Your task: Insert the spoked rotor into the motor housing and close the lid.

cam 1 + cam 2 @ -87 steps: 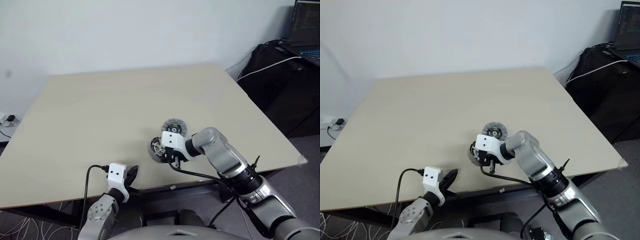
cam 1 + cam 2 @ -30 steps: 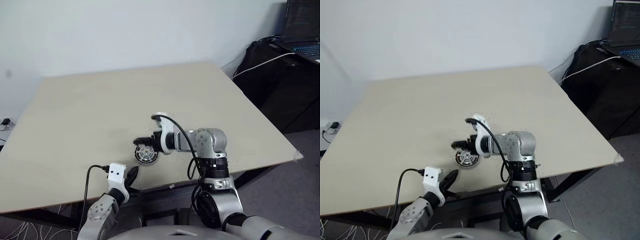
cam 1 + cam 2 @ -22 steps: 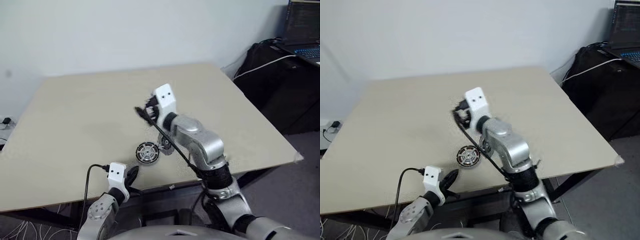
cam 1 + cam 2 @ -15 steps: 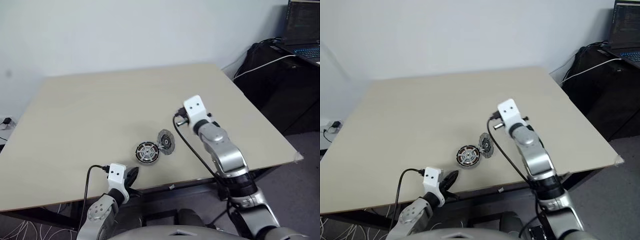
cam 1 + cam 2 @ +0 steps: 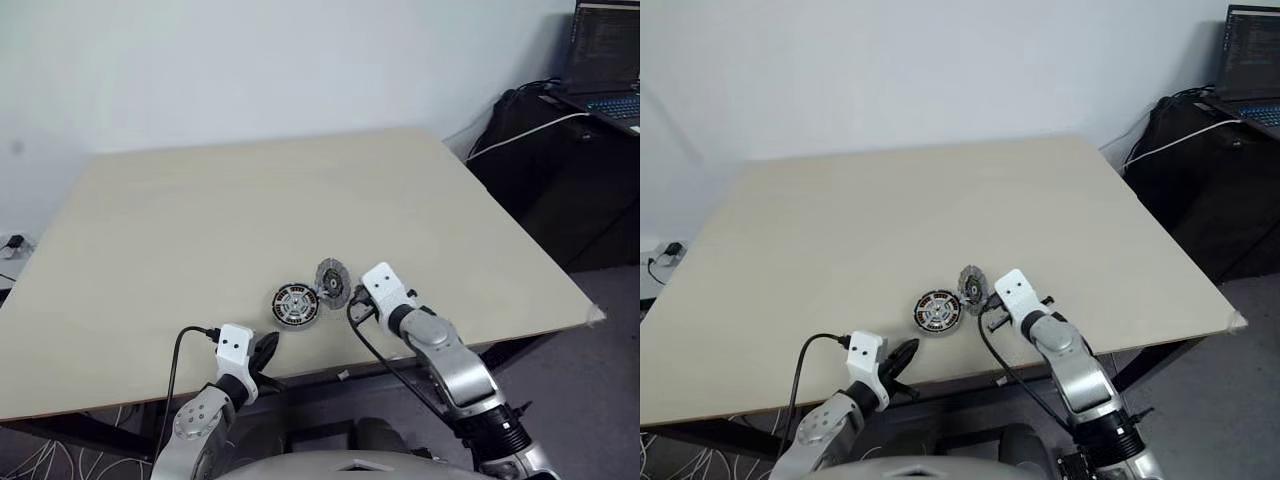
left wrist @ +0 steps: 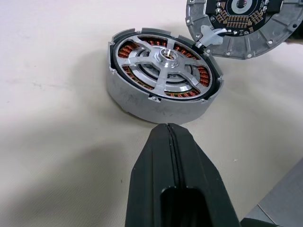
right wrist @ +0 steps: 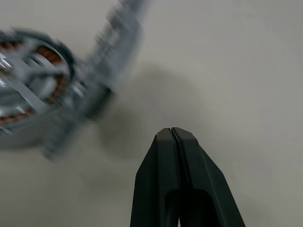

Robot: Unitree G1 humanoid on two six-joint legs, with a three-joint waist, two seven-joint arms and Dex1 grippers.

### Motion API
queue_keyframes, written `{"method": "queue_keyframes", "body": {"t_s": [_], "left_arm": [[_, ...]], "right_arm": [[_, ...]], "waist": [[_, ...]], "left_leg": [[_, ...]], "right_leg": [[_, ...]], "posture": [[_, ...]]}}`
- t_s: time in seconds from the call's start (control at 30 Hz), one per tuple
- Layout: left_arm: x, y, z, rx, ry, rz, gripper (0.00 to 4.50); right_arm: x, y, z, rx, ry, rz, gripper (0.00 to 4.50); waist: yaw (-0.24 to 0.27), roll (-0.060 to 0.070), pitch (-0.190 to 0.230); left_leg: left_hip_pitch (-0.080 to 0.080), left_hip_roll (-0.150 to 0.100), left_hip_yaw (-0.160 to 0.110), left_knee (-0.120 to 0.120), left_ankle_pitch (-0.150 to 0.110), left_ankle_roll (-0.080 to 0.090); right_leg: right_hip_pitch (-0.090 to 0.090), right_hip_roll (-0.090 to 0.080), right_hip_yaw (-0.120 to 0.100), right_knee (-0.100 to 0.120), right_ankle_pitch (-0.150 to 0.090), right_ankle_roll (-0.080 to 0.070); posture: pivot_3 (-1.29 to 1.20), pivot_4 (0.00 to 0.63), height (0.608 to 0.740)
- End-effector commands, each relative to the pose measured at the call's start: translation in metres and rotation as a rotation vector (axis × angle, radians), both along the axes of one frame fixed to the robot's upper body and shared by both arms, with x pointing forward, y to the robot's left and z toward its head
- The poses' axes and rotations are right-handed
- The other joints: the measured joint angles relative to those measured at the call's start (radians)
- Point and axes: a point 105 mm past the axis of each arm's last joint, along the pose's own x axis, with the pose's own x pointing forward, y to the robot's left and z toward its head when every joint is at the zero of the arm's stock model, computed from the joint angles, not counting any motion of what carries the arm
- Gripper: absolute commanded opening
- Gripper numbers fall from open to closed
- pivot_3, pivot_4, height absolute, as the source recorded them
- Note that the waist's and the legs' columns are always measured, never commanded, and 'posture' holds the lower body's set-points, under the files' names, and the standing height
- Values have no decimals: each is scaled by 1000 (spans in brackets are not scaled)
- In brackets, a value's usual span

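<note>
The spoked rotor (image 6: 163,78), copper windings under silver spokes, lies inside the round silver motor housing (image 6: 142,106) near the table's front edge (image 5: 296,304). The lid (image 6: 246,42) stands tilted on its edge against the housing's right side (image 5: 332,283), its dark-centred inner face showing. My right gripper (image 7: 171,130) is shut and empty, just right of the lid (image 5: 353,303) and apart from it. My left gripper (image 6: 167,126) is shut and empty, low at the table edge (image 5: 266,347), pointing at the housing a short way off.
The pale table (image 5: 200,220) stretches wide behind and left of the parts. Past its right side stand a dark bag with a white cable (image 5: 540,130) and a laptop (image 5: 605,60). A white wall is behind.
My right arm lifted off the housing, swung up and right, then came down beside the lid with its gripper now shut. The lid now shows, tilted against the housing. The left gripper kept still.
</note>
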Motion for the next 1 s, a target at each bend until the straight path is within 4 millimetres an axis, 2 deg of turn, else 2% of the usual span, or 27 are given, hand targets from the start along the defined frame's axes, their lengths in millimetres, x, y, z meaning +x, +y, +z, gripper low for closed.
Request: {"method": "queue_keyframes", "body": {"t_s": [0.03, 0.23, 0.47, 0.6, 0.8, 1.0], "left_arm": [[6, -1, 14, -13, -54, -11, 0], [3, 2, 11, -11, -44, -6, 0], [3, 3, 7, -7, -38, -4, 0], [3, 3, 7, -4, -40, -1, 0], [2, 4, 7, -5, -39, 13, 0], [2, 6, 7, -2, -40, 17, 0]], "right_arm": [[8, 13, 18, 55, -66, 26, 31], [10, 30, 29, 97, -76, 86, 31], [-11, 76, 36, 112, 9, 361, 31], [-20, 93, 37, 124, 48, 456, 31], [-16, 100, 31, 117, 73, 468, 31], [-12, 98, 25, 117, 92, 447, 31]], "waist": [[0, -2, 2], [1, -2, 4], [-1, -2, 5], [0, -2, 5], [0, -2, 5], [0, -2, 6]], "left_leg": [[0, 0, 0, 0, 0, 0], [0, 0, -1, 0, 0, 0], [0, 0, -1, -1, 0, 0], [0, 0, -1, -1, 0, 0], [0, 0, -1, -1, 0, 0], [0, 0, -1, -1, 0, 0]], "right_leg": [[0, 0, 0, 0, 0, 0], [0, 0, 0, 0, 1, 2], [-1, 0, -1, 0, 1, 2], [-1, 0, -1, 0, 1, 2], [-1, 0, -1, 0, 1, 2], [-1, 0, -1, 0, 1, 2]], "posture": [[0, 0, 740], [0, 0, 740], [0, 0, 740], [0, 0, 740], [0, 0, 740], [0, 0, 740]]}}
